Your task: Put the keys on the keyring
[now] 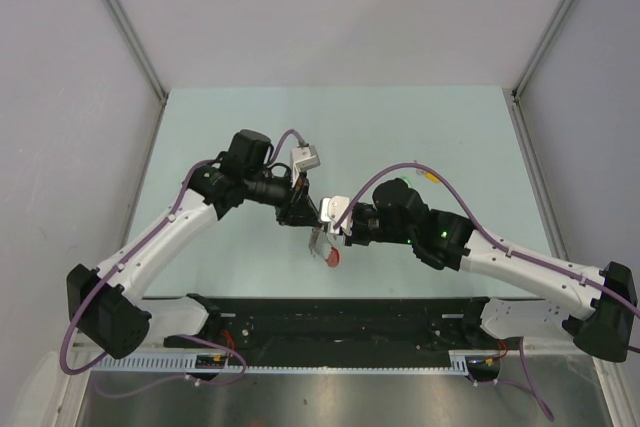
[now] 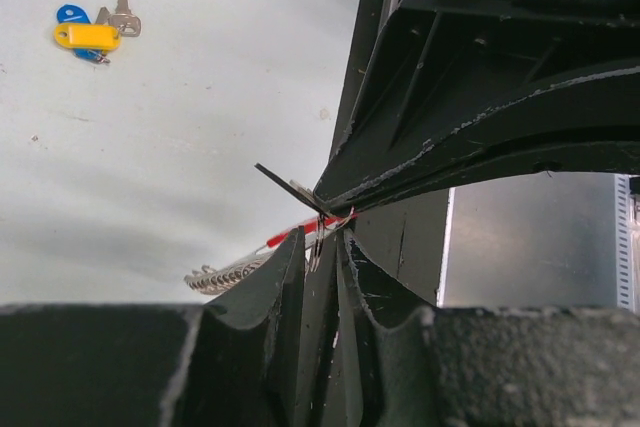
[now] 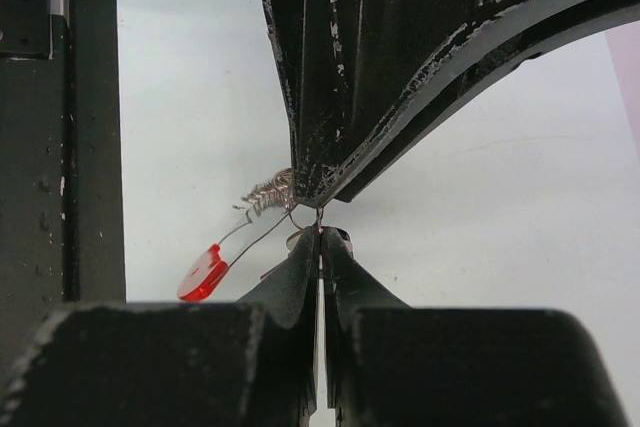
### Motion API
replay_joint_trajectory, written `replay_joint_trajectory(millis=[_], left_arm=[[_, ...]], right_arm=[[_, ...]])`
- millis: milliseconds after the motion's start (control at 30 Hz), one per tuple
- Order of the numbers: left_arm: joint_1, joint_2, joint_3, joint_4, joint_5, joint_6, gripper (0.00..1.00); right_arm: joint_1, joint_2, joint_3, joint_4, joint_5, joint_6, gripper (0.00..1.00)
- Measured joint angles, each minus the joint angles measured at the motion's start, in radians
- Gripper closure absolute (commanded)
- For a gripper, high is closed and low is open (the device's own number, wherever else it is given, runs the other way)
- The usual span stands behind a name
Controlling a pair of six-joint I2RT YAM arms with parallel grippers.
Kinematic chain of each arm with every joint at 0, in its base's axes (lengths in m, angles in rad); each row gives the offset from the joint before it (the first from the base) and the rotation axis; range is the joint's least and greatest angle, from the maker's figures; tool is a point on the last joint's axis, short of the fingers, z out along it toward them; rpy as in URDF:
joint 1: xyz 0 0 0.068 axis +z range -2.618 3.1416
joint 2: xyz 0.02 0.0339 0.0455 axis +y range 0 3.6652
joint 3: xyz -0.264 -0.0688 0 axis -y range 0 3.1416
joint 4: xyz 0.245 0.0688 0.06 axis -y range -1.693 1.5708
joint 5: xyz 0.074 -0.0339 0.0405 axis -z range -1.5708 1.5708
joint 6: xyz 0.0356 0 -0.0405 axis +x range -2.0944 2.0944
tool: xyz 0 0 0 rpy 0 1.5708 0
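The left claw is almost closed, not yet pinching the thin wire of the keyring, and the right claw is squeezed tight on that same wire, tip to tip, with the red tag dangling at 7 o'clock. The wire is so thin it could slip out if the right claw tugs, and the keyring would drop onto the tabletop. The black key sticking out at 10 o'clock could get knocked loose by a bump; the other keys lie far off at 11 o'clock
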Motion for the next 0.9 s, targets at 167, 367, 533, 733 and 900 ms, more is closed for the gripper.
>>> replay_joint_trajectory(millis=[167, 367, 533, 733, 900], left_arm=[[-0.003, 0.000, 0.000, 0.000, 0.002, 0.000, 0.76], [-0.013, 0.001, 0.000, 0.000, 0.001, 0.000, 0.79], [-0.014, 0.002, -0.001, -0.001, -0.002, 0.000, 0.82], [-0.016, 0.003, -0.003, -0.004, -0.001, 0.001, 0.82], [-0.020, 0.004, -0.009, -0.007, -0.002, 0.010, 0.81]], right_arm=[[0.000, 0.001, 0.000, 0.000, 0.000, 0.000, 1.00], [0.002, 0.003, 0.000, 0.000, 0.005, 0.000, 1.00], [0.004, 0.003, 0.000, 0.000, 0.007, 0.000, 1.00], [0.007, 0.003, 0.000, -0.001, 0.009, 0.000, 1.00], [0.008, 0.003, 0.000, -0.010, 0.012, 0.000, 1.00]])
